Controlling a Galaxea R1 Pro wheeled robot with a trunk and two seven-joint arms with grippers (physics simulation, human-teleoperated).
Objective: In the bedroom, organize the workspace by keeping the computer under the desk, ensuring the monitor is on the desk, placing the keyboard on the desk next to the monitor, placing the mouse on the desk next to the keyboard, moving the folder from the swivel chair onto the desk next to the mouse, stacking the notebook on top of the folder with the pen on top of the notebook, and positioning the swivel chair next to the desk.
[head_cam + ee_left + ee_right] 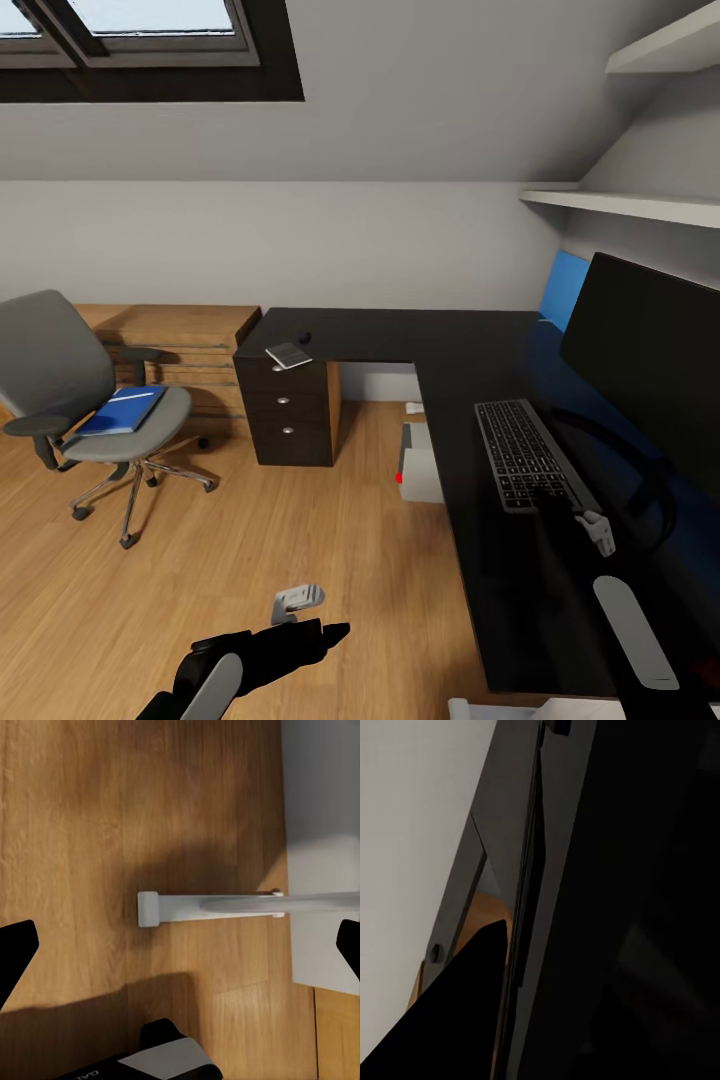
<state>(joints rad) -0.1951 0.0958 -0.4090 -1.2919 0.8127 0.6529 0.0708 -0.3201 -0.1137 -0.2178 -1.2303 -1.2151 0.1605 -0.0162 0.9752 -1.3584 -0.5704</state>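
Folder lies on swivel chair, keyboard on desk.

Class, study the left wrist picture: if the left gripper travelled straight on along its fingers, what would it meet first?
Probably the light wood plank floor, near a white bar with a square foot lying across the line; depth is uncertain. The left gripper looks open.

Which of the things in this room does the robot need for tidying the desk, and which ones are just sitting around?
Needed:
black L-shaped desk
wide black monitor
slim black keyboard
tiny black mouse
thin grey notebook
bright blue folder
grey swivel chair
light grey computer tower

Just sitting around:
low light-wood cabinet
white wall shelves
skylight
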